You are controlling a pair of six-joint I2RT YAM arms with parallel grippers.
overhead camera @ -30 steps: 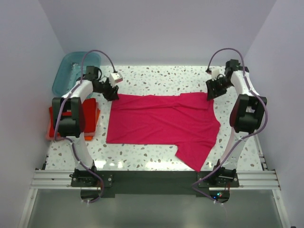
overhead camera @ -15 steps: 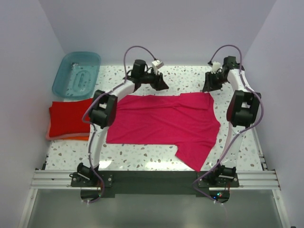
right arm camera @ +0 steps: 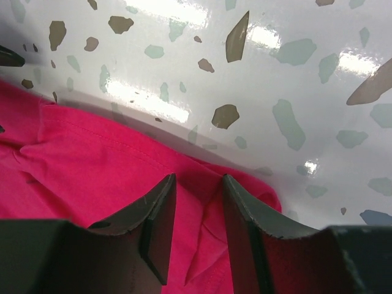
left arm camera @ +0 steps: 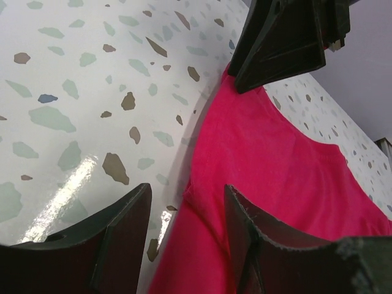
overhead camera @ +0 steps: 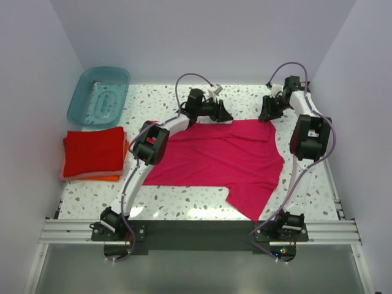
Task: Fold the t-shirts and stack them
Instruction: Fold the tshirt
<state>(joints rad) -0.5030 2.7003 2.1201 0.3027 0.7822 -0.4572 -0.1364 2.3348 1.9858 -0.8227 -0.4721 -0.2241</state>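
A magenta-pink t-shirt (overhead camera: 214, 159) lies spread flat on the speckled table, with one part hanging toward the front edge. My left gripper (overhead camera: 224, 116) reaches across to the middle of its far edge. There its jaws (left arm camera: 187, 208) stand open astride the hem of the shirt (left arm camera: 275, 165), one finger (left arm camera: 122, 233) over bare table. My right gripper (overhead camera: 267, 115) is at the far right corner, jaws (right arm camera: 199, 208) open and low over a wrinkled fold of the shirt (right arm camera: 92, 165). Folded red and orange t-shirts (overhead camera: 92, 153) are stacked at the left.
A translucent teal tub (overhead camera: 98, 95) stands at the far left corner. The right gripper's fingers (left arm camera: 288, 37) show at the top of the left wrist view. White walls enclose the table on three sides, and a metal rail (overhead camera: 196, 231) runs along the front.
My left arm has swung right from the shirt's far left corner to the middle of its far edge, uncovering the red stack. The right gripper shifted slightly toward the back.
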